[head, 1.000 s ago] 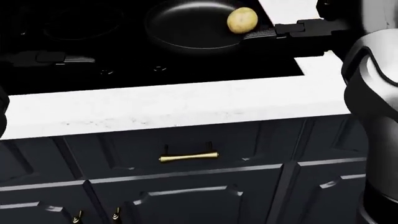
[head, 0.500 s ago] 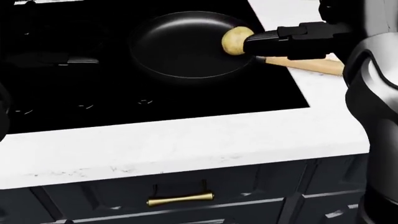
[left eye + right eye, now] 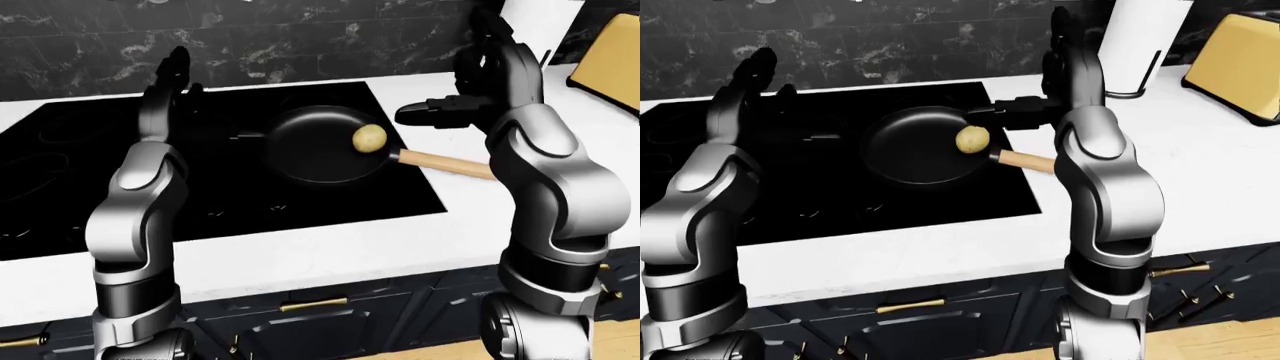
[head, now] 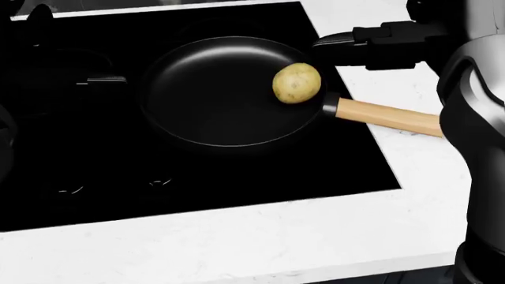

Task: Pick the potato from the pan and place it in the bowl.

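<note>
One small tan, oval potato (image 4: pixel 296 83) lies inside the round black frying pan (image 4: pixel 221 94), against its right rim, next to where the pale wooden handle (image 4: pixel 388 116) joins. The pan sits on a flat black cooktop (image 4: pixel 197 171) set into the white stone bench (image 4: pixel 237 242). The right robot hand (image 4: pixel 371 44) hovers just above and right of the potato, fingers spread, grasping nothing. The left robot hand (image 3: pixel 175 75) is raised over the cooktop's left part, fingers loose and empty. A yellow toaster (image 3: pixel 1240 67) stands at the right-eye view's far right.
</note>
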Robot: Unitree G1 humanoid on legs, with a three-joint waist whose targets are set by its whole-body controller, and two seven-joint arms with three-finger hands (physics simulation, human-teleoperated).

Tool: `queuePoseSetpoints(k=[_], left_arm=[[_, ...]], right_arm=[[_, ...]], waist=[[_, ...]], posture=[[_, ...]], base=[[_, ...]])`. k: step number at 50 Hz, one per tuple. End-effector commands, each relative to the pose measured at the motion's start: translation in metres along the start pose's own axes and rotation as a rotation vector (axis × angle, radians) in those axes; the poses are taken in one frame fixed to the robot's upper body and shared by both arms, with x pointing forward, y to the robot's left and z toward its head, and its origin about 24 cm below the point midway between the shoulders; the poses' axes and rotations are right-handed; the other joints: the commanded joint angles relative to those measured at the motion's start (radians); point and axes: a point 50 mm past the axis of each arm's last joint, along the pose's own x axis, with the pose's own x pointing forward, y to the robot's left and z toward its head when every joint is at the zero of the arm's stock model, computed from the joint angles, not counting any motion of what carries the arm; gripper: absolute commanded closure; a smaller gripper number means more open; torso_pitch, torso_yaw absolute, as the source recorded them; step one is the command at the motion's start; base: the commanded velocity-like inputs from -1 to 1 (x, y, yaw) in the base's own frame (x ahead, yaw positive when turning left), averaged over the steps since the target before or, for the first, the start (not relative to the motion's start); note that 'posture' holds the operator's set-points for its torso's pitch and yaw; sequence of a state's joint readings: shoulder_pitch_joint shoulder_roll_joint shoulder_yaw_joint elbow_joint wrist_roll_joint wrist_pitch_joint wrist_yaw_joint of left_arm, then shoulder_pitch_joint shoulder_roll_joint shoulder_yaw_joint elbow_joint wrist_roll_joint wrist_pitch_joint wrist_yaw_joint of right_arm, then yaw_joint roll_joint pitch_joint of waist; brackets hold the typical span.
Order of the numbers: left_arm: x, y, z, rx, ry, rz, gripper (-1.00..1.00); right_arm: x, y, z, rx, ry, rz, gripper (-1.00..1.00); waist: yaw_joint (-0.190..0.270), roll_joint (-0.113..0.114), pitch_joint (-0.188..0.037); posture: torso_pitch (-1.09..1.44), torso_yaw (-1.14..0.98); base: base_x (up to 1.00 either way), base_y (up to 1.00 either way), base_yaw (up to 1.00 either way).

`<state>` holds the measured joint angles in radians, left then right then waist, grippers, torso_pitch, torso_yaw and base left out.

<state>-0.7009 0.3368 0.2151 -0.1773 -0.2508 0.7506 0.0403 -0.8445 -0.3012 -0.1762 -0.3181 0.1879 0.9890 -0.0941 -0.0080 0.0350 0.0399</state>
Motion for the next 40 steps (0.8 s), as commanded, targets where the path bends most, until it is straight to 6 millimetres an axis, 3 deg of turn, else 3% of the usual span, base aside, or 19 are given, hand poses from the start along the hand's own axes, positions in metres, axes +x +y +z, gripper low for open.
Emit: queuePoseSetpoints(k=[1,3,4,7,8,10,12,13,14,15,17,18,22,23,26,34,35,37,40], left_arm=[[-0.0016,0.0029,0.0171,0.007,-0.079,0.013,-1.0],[-0.0012,0.0031,0.0171,0.006,-0.081,0.014,-1.0],[-0.0014,0.0026,0.0179,0.006,-0.081,0.013,-1.0],[-0.0012,0.002,0.0188,0.005,-0.083,0.012,-1.0],[-0.0013,0.0023,0.0186,0.004,-0.083,0.012,-1.0],[-0.0019,0.0028,0.0186,0.005,-0.083,0.013,-1.0],[-0.0029,0.0029,0.0204,0.005,-0.084,0.013,-1.0],[-0.0031,0.0028,0.0215,0.004,-0.085,0.014,-1.0],[-0.003,0.0026,0.0211,0.004,-0.086,0.013,-1.0],[-0.0029,0.0025,0.0206,0.004,-0.086,0.012,-1.0],[-0.0024,0.0028,0.0194,0.003,-0.085,0.013,-1.0],[-0.0022,0.0029,0.0189,0.003,-0.085,0.013,-1.0],[-0.0028,0.0034,0.0187,0.003,-0.084,0.014,-1.0],[-0.003,0.0036,0.0188,0.002,-0.084,0.015,-1.0],[-0.0034,0.0042,0.0192,0.002,-0.085,0.016,-1.0],[-0.0028,0.0054,0.0173,0.001,-0.084,0.018,-1.0],[-0.0028,0.0053,0.0176,0.0,-0.085,0.018,-1.0],[-0.0033,0.0052,0.0172,0.0,-0.084,0.018,-1.0],[-0.0031,0.0062,0.0172,0.001,-0.083,0.021,-1.0]], right_arm=[[-0.0018,0.0016,0.0145,0.0,-0.071,0.008,-1.0],[-0.0019,0.0012,0.0149,-0.001,-0.072,0.008,-1.0],[-0.002,0.001,0.015,-0.001,-0.073,0.008,-1.0],[-0.0029,0.0011,0.0151,0.003,-0.075,0.009,-1.0],[-0.0031,0.0013,0.0145,0.004,-0.075,0.01,-1.0],[-0.0035,0.0011,0.0138,0.005,-0.075,0.009,-1.0],[-0.004,0.0012,0.0138,0.004,-0.075,0.008,-1.0],[-0.0043,0.0009,0.0147,0.003,-0.074,0.005,-1.0],[-0.0047,0.0009,0.0155,0.003,-0.075,0.003,-1.0],[-0.0048,0.0006,0.0151,0.002,-0.074,0.001,-1.0],[-0.0045,0.0005,0.0146,-0.002,-0.072,-0.003,-1.0],[-0.0038,0.0006,0.014,-0.006,-0.072,-0.006,-1.0],[-0.003,0.0028,0.0123,-0.008,-0.052,-0.006,-1.0],[-0.0031,0.003,0.0121,-0.007,-0.05,-0.004,-1.0],[-0.0035,0.0026,0.0126,-0.008,-0.055,-0.006,-1.0],[0.0008,0.0005,0.0185,-0.035,-0.059,-0.007,-1.0],[0.0007,0.0003,0.0183,-0.035,-0.058,-0.006,-1.0],[0.0006,0.0001,0.0192,-0.039,-0.059,-0.008,-1.0],[0.0016,0.0008,0.0191,-0.04,-0.059,-0.007,-1.0]], waist=[[-0.001,0.004,-0.02],[-0.016,0.023,-0.029],[-0.011,0.006,-0.014],[-0.003,-0.009,-0.027],[0.0,-0.007,-0.047],[0.012,-0.004,-0.031],[0.014,-0.006,-0.037],[0.014,-0.012,-0.038],[0.019,-0.025,-0.012],[0.024,-0.033,-0.007],[0.03,-0.079,-0.012],[0.031,-0.055,-0.002],[0.018,-0.028,-0.017],[0.016,-0.023,-0.032],[0.005,-0.005,-0.016],[0.009,-0.024,-0.023],[0.025,-0.022,-0.043],[0.027,-0.029,-0.023],[0.025,-0.045,-0.021]], posture=[[0.0,0.0],[0.0,0.0],[0.0,0.0],[0.0,0.0],[0.0,0.0],[0.0,0.0],[0.0,0.0],[0.0,0.0],[0.0,0.0],[0.0,0.0],[0.0,0.0],[0.0,0.0],[0.0,0.0],[0.0,0.0],[0.0,0.0],[0.0,0.0],[0.0,0.0],[0.0,0.0],[0.0,0.0]], base=[[0.0,0.0,0.0],[0.0,0.0,0.0],[0.0,0.0,0.0],[0.01,0.0,0.0],[0.06,0.0,0.0],[0.08,0.0,0.0],[0.08,0.0,0.0],[0.09,0.0,0.0],[0.04,0.0,0.0],[0.0,0.0,0.0],[0.0,0.0,0.0],[0.0,0.0,0.0],[0.0,0.0,0.0],[-0.05,0.0,0.0],[-0.03,0.0,0.0],[0.0,0.0,0.0],[0.0,0.0,0.55],[-0.01,0.0,1.0],[-0.03,0.0,1.0]])
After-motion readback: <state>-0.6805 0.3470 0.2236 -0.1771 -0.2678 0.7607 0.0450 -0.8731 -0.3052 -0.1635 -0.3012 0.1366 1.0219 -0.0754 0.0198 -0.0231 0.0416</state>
